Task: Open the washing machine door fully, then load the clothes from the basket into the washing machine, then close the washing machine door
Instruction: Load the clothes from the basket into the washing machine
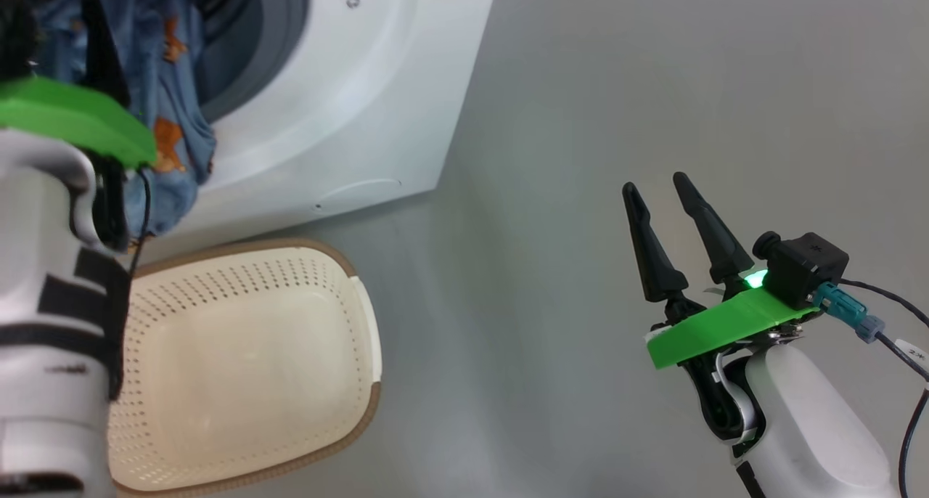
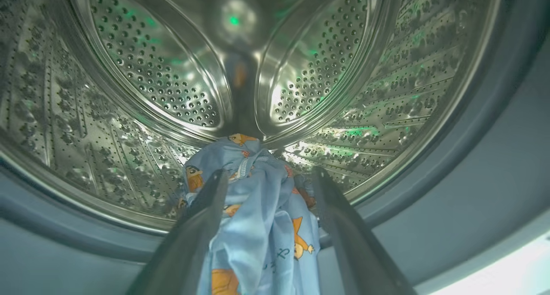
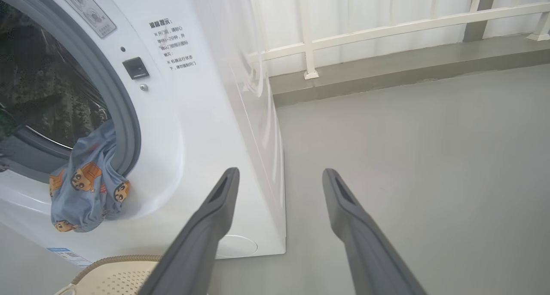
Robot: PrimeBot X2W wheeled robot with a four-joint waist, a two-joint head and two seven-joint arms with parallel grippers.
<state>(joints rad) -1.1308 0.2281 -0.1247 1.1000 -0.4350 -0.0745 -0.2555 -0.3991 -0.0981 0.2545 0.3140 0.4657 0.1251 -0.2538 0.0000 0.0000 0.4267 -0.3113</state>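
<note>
Left wrist view: my left gripper (image 2: 270, 172) sits at the mouth of the washing machine (image 1: 348, 120), fingers apart, I judge to drop the clothes (image 2: 258, 200) draped over its lip. My right gripper (image 1: 655, 182) hangs spread beside it.

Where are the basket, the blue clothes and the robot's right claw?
basket (image 1: 239, 280), head view, perforated far wall.
clothes (image 3: 86, 187), right wrist view, the hanging bunch of fabric.
right claw (image 1: 654, 182), head view, midway between its two fingertips.
</note>
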